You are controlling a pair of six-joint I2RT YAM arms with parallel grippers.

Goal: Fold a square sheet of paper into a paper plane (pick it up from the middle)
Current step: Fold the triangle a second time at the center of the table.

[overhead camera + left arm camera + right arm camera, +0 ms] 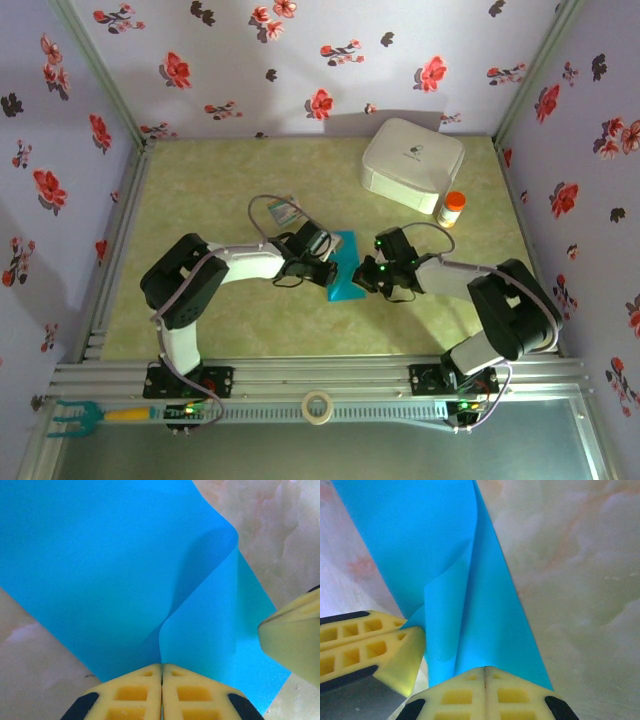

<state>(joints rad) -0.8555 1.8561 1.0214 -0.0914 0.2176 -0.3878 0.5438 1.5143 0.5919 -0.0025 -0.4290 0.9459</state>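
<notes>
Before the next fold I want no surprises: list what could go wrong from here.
1. The left gripper and right gripper both pinch the thin blue sheet close together; pulling apart may tear it.
2. The lifted flap curls, uncreased, so it could fold crooked.
3. The grippers nearly touch and might collide.

Desk [200,190] is carrying the blue sheet [347,278] between left pincer [331,272] and right pincer [362,279]; white box [412,163] and bottle [452,209] sitting beyond the right one, printed card [283,212] beyond the left.

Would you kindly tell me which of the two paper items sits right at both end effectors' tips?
The turquoise sheet of paper, partly folded; the small multicoloured printed card lies apart, farther back.
</notes>
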